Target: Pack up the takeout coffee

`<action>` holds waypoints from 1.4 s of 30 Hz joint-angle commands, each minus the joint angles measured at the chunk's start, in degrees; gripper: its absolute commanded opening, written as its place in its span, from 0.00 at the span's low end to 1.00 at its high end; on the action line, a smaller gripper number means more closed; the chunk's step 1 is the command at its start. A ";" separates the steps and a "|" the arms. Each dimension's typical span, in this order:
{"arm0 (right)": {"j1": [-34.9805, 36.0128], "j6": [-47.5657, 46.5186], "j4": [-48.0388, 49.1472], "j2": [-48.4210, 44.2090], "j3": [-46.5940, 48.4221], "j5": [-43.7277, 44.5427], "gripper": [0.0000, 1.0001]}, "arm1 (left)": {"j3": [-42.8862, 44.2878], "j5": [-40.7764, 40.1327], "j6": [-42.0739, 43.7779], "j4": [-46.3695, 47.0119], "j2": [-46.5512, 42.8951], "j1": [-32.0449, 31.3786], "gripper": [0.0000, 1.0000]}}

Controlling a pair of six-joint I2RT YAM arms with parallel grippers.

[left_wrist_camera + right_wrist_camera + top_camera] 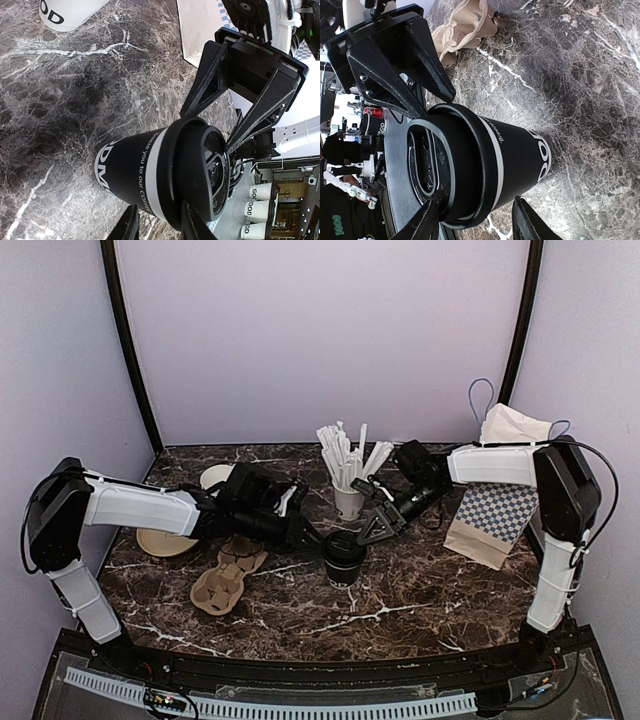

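The takeout coffee (343, 558) stands upright in the middle of the worktop (420, 590), lid on. The left tool (322, 540) and right tool (365, 538) meet its lid from opposite sides with jaws partly apart, likely to steady it for lifting. Whether either actually grips, I cannot tell.

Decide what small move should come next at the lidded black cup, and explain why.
Probably the left gripper should close on the takeout coffee at its lid. The cup stands upright and capped, this gripper straddles the lid's rim, and the right gripper sits opposite with jaws apart, so a firm hold seems needed before any lift.
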 commanded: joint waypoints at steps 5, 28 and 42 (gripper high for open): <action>2.13 0.19 -0.66 2.27 -2.40 15.62 0.49 | -6.48 -7.13 3.20 -13.96 8.66 -0.58 0.30; 1.56 -4.07 -5.81 -7.95 0.34 8.07 0.65 | 6.67 -16.25 6.51 -23.68 -1.14 -4.48 0.31; 0.80 -5.09 -6.58 -8.70 0.79 8.29 0.66 | 9.50 -15.34 9.84 -17.87 -8.42 -4.49 0.41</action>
